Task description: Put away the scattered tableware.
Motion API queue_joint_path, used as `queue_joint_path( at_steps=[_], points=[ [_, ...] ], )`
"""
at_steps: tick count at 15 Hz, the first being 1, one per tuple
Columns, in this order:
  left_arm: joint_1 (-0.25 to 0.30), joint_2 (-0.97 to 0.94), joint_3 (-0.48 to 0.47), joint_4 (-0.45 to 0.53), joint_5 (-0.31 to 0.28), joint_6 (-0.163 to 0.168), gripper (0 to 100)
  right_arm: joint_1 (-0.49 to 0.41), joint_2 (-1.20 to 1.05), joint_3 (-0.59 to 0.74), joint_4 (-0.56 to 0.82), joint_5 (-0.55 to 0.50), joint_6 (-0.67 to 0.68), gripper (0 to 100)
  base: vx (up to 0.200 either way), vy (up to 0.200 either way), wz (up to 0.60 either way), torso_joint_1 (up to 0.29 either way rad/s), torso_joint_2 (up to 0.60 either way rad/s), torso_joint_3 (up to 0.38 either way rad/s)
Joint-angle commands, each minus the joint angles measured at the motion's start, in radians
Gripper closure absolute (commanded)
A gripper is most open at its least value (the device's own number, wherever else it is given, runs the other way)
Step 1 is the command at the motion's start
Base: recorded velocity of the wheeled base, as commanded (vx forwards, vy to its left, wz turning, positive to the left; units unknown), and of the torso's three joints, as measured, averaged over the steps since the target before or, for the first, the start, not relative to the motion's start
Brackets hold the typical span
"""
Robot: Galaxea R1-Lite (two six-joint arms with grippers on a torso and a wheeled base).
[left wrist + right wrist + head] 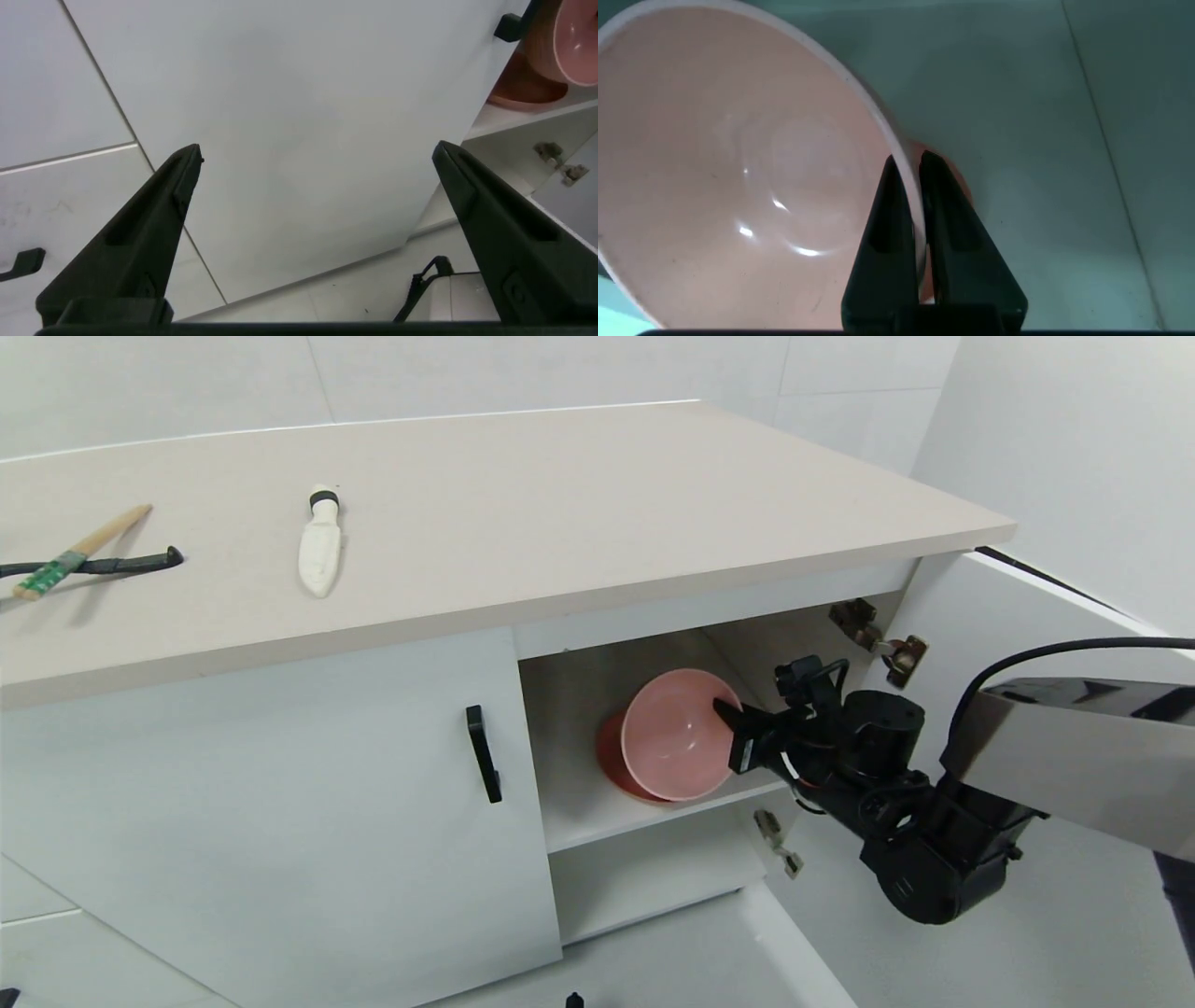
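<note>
Pink and tipped on edge, the bowl (pixel 674 733) sits inside the cabinet (pixel 280 784), in its open right half, just above the upper shelf (pixel 607 812). Its hollow faces out of the cabinet. Whether its lower edge rests on the shelf I cannot tell. Right behind it on that shelf is a darker red dish (pixel 611 756), partly hidden.

The right gripper (pixel 733 714) reaches into the cabinet from the open side and is pinched on the bowl's rim, one finger inside the hollow and one outside. The right door (pixel 971 625) stands swung open beside the arm.

The left gripper (pixel 318 149) is in front of the cabinet's closed left door, fingers spread wide with nothing between them.

On top of the cabinet, on the pale counter (pixel 560 504), a white utensil (pixel 319 546) with a black-ringed end lies over the closed left door. Farther toward the cabinet's left end, a wooden stick (pixel 84 549) lies crossed over a black tool (pixel 121 563).
</note>
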Motion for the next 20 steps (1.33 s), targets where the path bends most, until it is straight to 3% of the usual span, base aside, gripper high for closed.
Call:
queue_joint_path(
  at_steps=[1, 4, 12, 20],
  points=[
    [0.0, 0.005, 0.001, 0.0, 0.0, -0.002, 0, 0.001, 0.004, -0.087, 0.098, 0.0, -0.004, 100, 0.0, 0.0, 0.0, 0.0, 0.0, 0.0],
    [0.0, 0.005, 0.0, 0.0, -0.002, -0.001, 0, -0.007, 0.013, -0.182, 0.221, -0.001, -0.006, 100, 0.0, 0.0, 0.0, 0.0, 0.0, 0.0],
    [0.0, 0.005, 0.0, 0.0, -0.002, -0.002, 0, -0.028, 0.118, -0.38, 0.345, -0.003, -0.007, 100, 0.0, 0.0, 0.0, 0.0, 0.0, 0.0],
    [-0.001, 0.005, 0.001, 0.0, -0.002, -0.004, 0, -0.027, 0.139, -0.347, 0.342, -0.01, -0.047, 100, 0.0, 0.0, 0.0, 0.0, 0.0, 0.0]
  ],
)
